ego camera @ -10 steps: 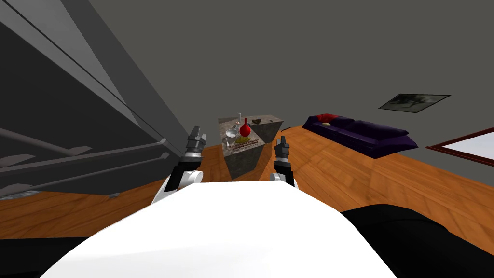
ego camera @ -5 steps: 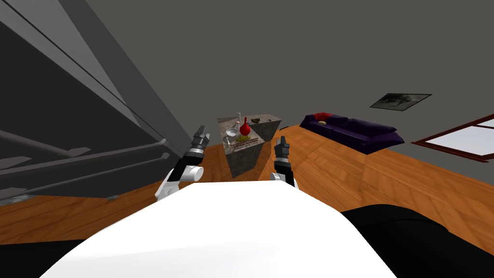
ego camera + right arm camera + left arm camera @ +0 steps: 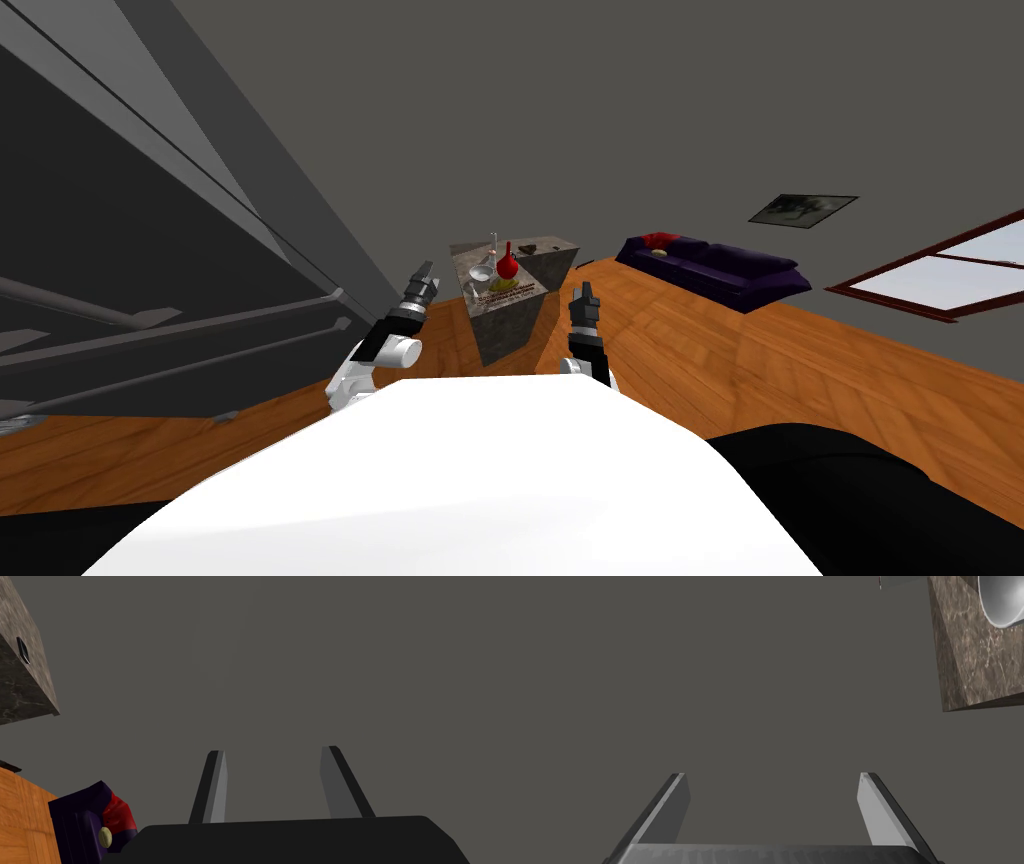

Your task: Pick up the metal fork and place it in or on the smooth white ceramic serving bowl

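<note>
Nearest are the two arms, raised in front of the chest. The left claw (image 3: 772, 775) stands wide open and holds nothing. The right claw (image 3: 273, 750) is also parted, a little less wide, and just as empty. Both are well short of the bench (image 3: 505, 310), a brown marbled block standing on the orange wood floor (image 3: 700, 350) straight ahead, between the two claws as the head camera sees them.

On the bench top the pale serving bowl (image 3: 1004, 598) sits near the edge on the left arm's side, and its rim shows past the corner of the block in the left wrist view. Just beside it stands a red round-bellied vase (image 3: 507, 267) among a few smaller items. The fork should lie somewhere among these, but it is too small to pick out from here.

Farther off, a dark purple sofa (image 3: 720, 265) with a red cushion stands along the grey wall. Beyond it are a framed picture (image 3: 805, 207) and a window (image 3: 940, 270).

I judge this to be the approach, with no grasp begun. The next move calls for closing on the bench until the fork can be found. One open claw should then be brought down over its handle.
</note>
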